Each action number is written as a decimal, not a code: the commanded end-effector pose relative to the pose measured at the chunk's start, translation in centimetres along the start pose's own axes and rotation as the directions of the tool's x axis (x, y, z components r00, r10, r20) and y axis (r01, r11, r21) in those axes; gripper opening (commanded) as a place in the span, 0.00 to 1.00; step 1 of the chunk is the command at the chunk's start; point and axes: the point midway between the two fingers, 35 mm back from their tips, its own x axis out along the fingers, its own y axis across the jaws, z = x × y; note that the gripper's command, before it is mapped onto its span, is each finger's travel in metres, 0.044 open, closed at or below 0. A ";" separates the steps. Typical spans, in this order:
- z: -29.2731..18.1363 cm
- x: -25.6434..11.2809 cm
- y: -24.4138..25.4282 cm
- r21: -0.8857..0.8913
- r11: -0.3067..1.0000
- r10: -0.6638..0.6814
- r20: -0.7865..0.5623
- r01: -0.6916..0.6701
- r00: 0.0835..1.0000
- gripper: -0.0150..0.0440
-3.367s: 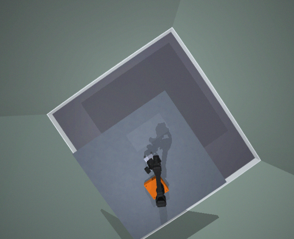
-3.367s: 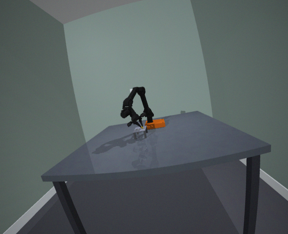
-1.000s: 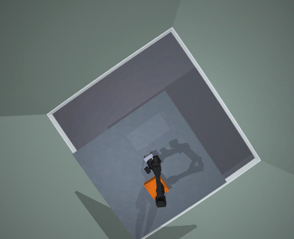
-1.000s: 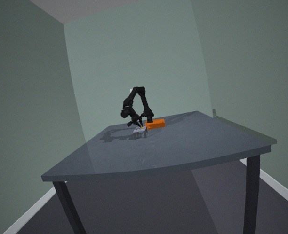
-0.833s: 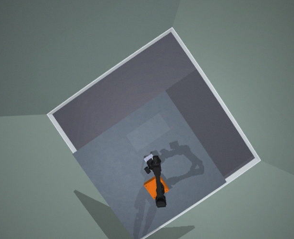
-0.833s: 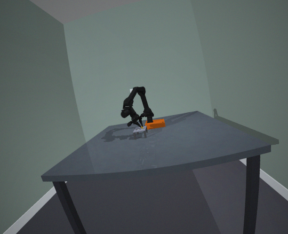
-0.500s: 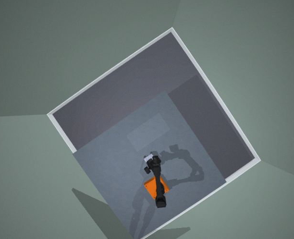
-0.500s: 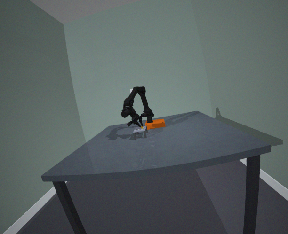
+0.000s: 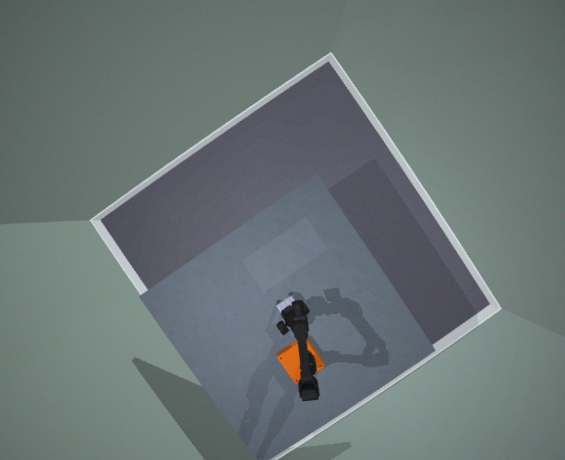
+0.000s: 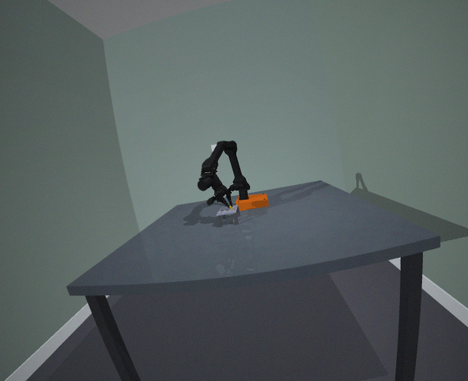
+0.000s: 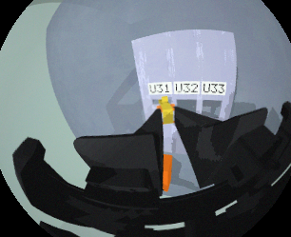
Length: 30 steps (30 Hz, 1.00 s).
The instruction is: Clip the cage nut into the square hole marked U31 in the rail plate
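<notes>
The cage nut [image 11: 166, 115] [image 10: 231, 207] is yellow with small orange parts at its sides. My gripper [image 11: 167, 109] [image 10: 230, 207] is shut on it and holds it between the fingertips, at the U31 place of the rail plate. The pale lilac rail plate [image 11: 187, 55] [image 9: 284, 303] [image 10: 221, 213] stands on short legs. Its labels U31 [image 11: 160, 88], U32 [image 11: 186, 88] and U33 [image 11: 214, 88] run left to right in the wrist view. The U31 hole is mostly hidden behind the nut and fingers; how deep the nut sits in it I cannot tell.
An orange block [image 9: 289, 361] [image 10: 258, 202] [image 11: 166, 171] lies at the arm's base, close behind the plate. The grey table [image 9: 206, 316] [image 10: 297, 236] carries the arm, block and plate. The arm's shadow falls across the table.
</notes>
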 end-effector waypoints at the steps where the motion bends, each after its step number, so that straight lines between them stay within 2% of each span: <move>1: 0.0 -0.1 0.0 0.001 1.000 -0.013 0.002 0.013 1.000 0.32; 30: 0.0 0.0 0.2 0.002 0.997 -0.073 0.002 0.073 0.997 0.32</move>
